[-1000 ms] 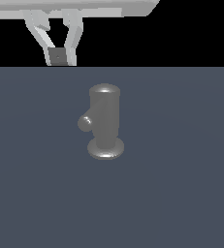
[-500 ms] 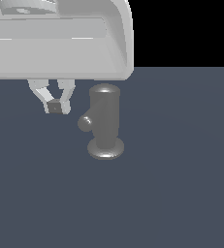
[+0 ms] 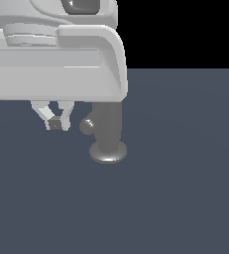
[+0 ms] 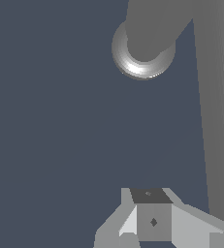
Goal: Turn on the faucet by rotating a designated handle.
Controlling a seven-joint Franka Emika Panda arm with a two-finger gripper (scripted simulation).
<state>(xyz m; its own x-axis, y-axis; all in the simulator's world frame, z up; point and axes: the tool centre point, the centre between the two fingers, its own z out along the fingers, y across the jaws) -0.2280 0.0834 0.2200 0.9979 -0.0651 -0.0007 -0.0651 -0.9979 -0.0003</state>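
The faucet (image 3: 108,126) is a dull grey upright cylinder on a wider round foot; my arm's white body hides its top in the exterior view. The handle (image 3: 87,126) shows as a small knob on the cylinder's side, toward the exterior view's left. My gripper (image 3: 54,124) hangs at the handle's height, to its left in the exterior view and apart from it, fingers together and empty. In the wrist view the gripper (image 4: 152,220) is shut. The faucet (image 4: 143,58) lies beyond it, and the handle (image 4: 214,126) runs as a long grey rod beside the fingers.
A flat dark blue-grey floor (image 3: 175,198) carries the faucet. The arm's large white link (image 3: 56,59) fills the upper part of the exterior view on its left side, just above the faucet.
My arm has come down. The gripper has dropped from above the faucet's top to the handle's height, still left of it in the exterior view. The faucet and handle have not moved.
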